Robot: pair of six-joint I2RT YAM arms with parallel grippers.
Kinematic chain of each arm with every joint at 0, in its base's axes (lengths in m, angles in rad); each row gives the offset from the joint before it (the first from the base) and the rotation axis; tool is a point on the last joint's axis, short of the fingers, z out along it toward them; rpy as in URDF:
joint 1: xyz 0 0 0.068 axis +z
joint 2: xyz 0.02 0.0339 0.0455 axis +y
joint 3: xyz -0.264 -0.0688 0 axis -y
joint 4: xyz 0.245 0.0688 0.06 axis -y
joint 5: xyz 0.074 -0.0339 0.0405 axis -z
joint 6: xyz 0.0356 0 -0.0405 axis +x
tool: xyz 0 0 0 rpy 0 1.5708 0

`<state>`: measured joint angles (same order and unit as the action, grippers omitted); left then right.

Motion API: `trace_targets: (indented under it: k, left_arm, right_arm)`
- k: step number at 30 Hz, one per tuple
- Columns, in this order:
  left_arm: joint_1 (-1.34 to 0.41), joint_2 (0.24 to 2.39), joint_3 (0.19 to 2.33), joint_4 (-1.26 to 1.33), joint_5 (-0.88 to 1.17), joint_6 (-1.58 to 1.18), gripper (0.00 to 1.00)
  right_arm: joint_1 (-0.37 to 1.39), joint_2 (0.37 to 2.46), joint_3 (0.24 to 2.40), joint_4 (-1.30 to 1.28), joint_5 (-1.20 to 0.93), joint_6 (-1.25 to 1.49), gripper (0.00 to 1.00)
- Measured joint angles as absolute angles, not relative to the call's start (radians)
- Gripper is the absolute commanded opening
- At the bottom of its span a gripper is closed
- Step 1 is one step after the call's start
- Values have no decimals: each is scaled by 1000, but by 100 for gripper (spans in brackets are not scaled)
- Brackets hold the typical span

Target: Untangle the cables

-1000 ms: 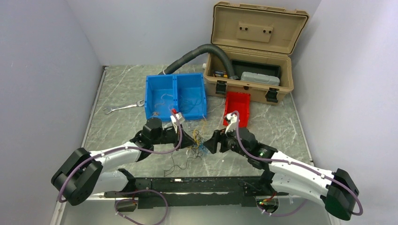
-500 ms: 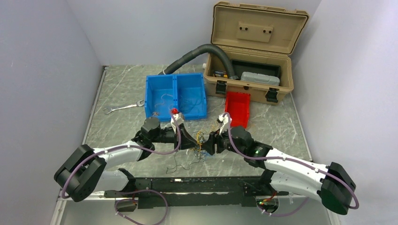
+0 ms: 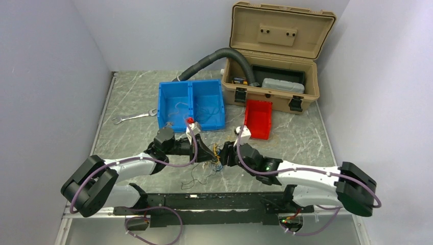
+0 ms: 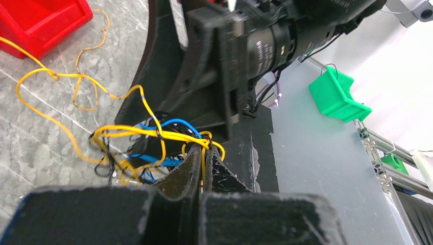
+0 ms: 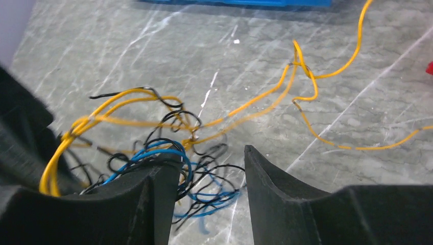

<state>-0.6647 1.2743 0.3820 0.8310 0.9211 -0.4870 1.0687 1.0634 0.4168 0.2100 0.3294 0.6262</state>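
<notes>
The cables [image 3: 215, 157] hang tangled above the table [image 3: 133, 138] between both grippers. The left gripper [image 4: 202, 154] pinches a yellow strand; the right gripper [image 5: 210, 159] is spread, with blue and black loops at its gap.

White shell links on left arm [image 3: 125, 168] and right arm [image 3: 311, 178], joined by bulky black joint housings [image 3: 89, 186]. Purple cable [image 3: 176, 164] routed loosely along each arm. White wrist block topped by red cap [image 3: 190, 121] on left. Green indicator [image 3: 266, 167] lit on right forearm. Matte black tapered fingers [image 5: 278, 196], edges scuffed pale. Pale printed lettering [image 4: 264, 47] around black barrel.
</notes>
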Motion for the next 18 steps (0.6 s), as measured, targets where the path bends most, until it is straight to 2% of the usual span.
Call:
trace_targets:
  k: [8,14,18]
  left_arm:
    - [-655,1238,344,887,919,-522,0]
    - [-636,1157,334,881,886,-540,0]
    - [-632,1074,405,648,757,-478,0]
  right_arm:
    - [1086,1242,482,117,493,849,47]
    - [1084,1180,422,-17,557,981,49]
    - [1081,1063,413,-219,637,1079,43]
